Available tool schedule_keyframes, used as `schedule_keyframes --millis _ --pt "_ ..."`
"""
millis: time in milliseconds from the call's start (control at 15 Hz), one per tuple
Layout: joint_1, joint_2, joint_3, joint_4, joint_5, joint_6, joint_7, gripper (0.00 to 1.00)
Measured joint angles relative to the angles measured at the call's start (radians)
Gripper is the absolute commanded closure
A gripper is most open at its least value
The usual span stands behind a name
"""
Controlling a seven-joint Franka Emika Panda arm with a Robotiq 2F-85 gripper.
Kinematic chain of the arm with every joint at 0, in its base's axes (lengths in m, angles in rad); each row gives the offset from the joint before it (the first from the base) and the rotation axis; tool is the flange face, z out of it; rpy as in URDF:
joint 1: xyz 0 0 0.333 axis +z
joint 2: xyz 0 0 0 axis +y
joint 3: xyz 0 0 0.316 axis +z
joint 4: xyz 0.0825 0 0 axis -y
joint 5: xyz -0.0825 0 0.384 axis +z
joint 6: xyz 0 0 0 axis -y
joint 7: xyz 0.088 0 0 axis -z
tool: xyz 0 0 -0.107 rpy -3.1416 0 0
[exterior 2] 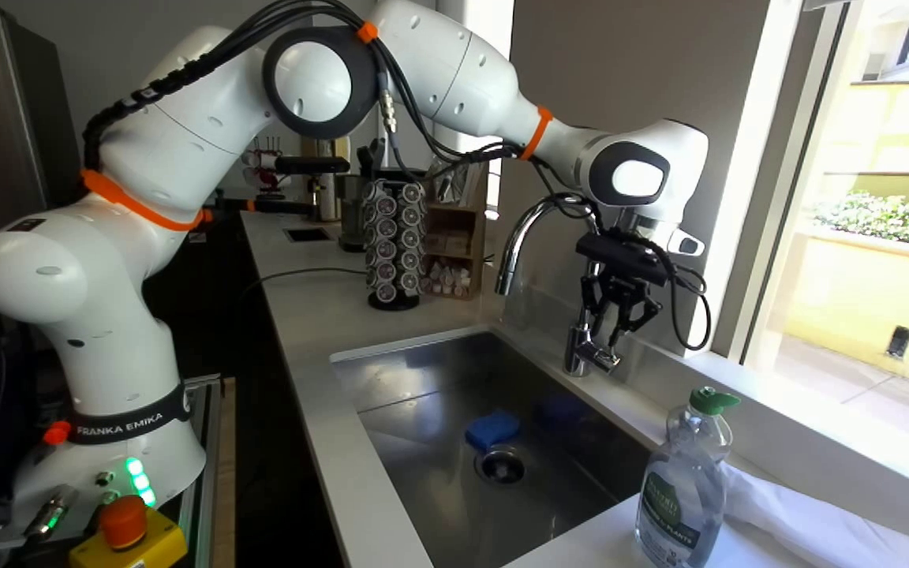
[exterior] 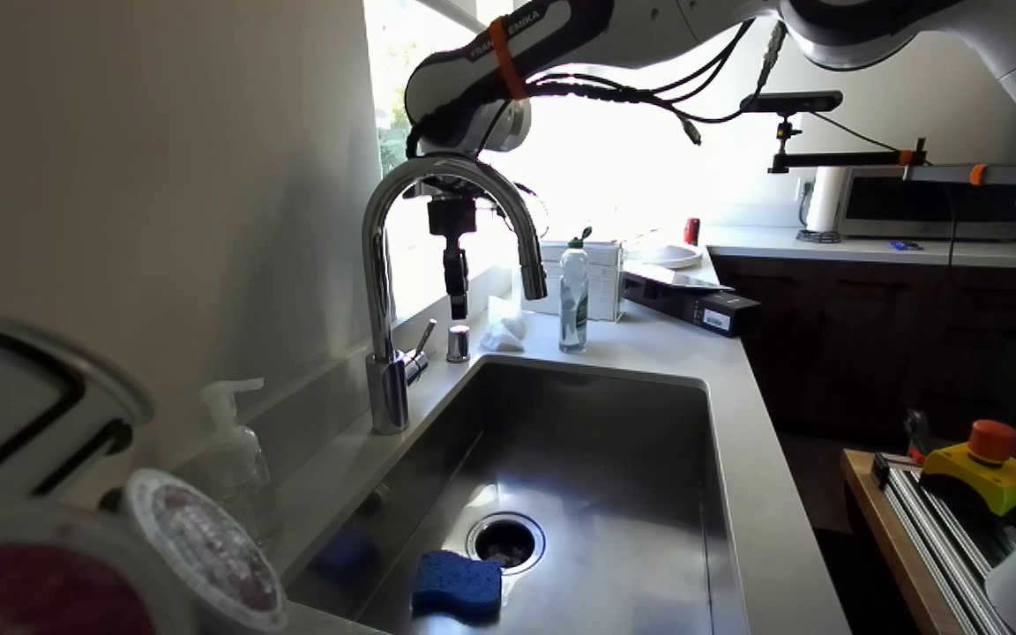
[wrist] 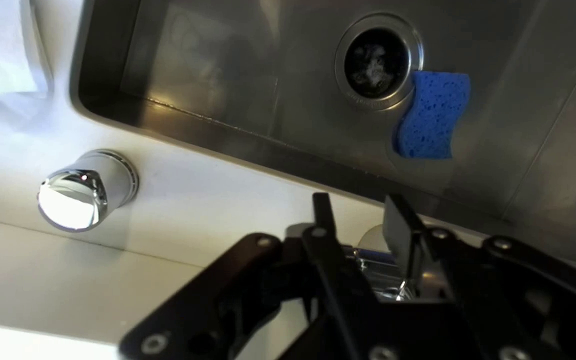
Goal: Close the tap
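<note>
One chrome tap (exterior: 379, 300) rises left of center in an exterior view, just beside the metal sink (exterior: 623, 476), its slim side lever (exterior: 425, 338) angled up and right. Two fingers (wrist: 324, 212) of the black gripper (wrist: 359, 212) stand apart, low and right of center in the wrist view, chrome showing between them; whether they touch it I cannot tell. Upper right there, a blue sponge (wrist: 433, 115) lies beside the drain (wrist: 378, 62).

gripper (wrist: 357, 201) partly hides the tap (wrist: 387, 276) in wrist view.
</note>
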State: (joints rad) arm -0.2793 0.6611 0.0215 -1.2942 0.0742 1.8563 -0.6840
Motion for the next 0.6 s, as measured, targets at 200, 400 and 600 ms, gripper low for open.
schedule_keyframes --millis 200,400,600 --pt "0.000 -0.020 0.001 -0.024 0.004 0.044 0.000 0.11" --pt "0.000 -0.031 0.003 -0.052 0.008 0.082 0.000 0.00" --pt "0.001 -0.043 0.003 -0.073 0.008 0.110 0.000 0.00"
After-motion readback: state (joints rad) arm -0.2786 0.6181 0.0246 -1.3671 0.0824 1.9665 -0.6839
